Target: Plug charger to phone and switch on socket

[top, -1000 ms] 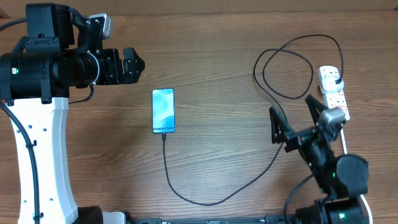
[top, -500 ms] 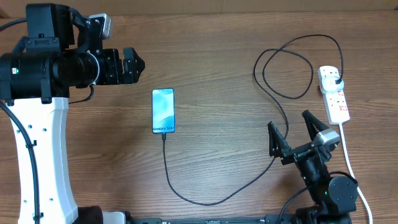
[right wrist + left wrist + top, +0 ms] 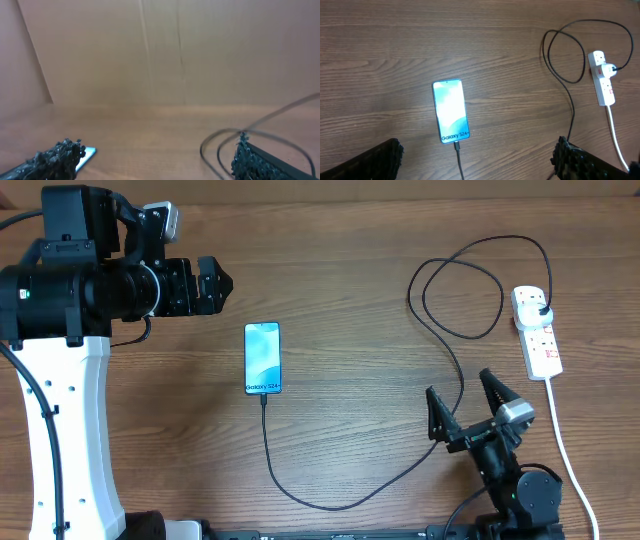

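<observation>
The thin black charger cable (image 3: 266,425), joining slim blue-screened phone (image 3: 263,358) to white power strip (image 3: 536,330), runs under the spread-wide, empty right gripper (image 3: 458,385) over the worktop's (image 3: 350,300) middle right, while the left gripper (image 3: 225,285) gapes far-left.

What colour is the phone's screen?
Light blue with paler patches, on the phone; it shows best in the left wrist view.

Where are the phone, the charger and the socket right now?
phone (image 3: 263,358), overhead view, middle of the lit screen.
charger (image 3: 265,430), overhead view, cable just below the phone.
socket (image 3: 545,352), overhead view, white body near its cord end.
</observation>
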Controlling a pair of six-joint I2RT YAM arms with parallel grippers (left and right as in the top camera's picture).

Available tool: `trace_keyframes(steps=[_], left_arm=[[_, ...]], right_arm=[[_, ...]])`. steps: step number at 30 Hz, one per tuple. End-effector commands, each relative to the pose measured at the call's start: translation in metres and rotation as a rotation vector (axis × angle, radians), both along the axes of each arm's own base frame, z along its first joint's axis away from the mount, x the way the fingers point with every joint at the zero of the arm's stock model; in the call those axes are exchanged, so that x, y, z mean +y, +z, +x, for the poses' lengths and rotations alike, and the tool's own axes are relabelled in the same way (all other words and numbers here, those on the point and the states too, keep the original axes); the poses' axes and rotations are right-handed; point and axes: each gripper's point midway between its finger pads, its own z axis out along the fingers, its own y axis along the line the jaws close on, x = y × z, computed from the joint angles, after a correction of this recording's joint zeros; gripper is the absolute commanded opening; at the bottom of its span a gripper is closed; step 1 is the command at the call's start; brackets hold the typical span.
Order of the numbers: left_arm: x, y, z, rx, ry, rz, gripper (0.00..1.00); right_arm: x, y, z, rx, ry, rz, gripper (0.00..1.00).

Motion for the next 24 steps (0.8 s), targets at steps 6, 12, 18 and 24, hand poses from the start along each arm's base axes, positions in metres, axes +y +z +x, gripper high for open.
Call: trace_keyframes(steps=[6, 12, 18, 24], left_arm=[[0.000, 0.005, -0.002, -0.014, 0.003, 0.001, 1.00], [0.000, 0.005, -0.002, -0.014, 0.003, 0.001, 1.00], [0.000, 0.005, -0.002, -0.014, 0.003, 0.001, 1.00], [0.000, 0.005, -0.002, -0.014, 0.003, 0.001, 0.99]], right_arm=[[-0.001, -0.028, 0.001, 0.102, -0.004, -0.012, 1.00], [-0.001, -0.027, 0.001, 0.099, -0.005, -0.012, 1.00], [-0.001, -0.027, 0.001, 0.099, -0.004, -0.012, 1.00], [-0.001, -0.027, 0.001, 0.099, -0.004, -0.012, 1.00]])
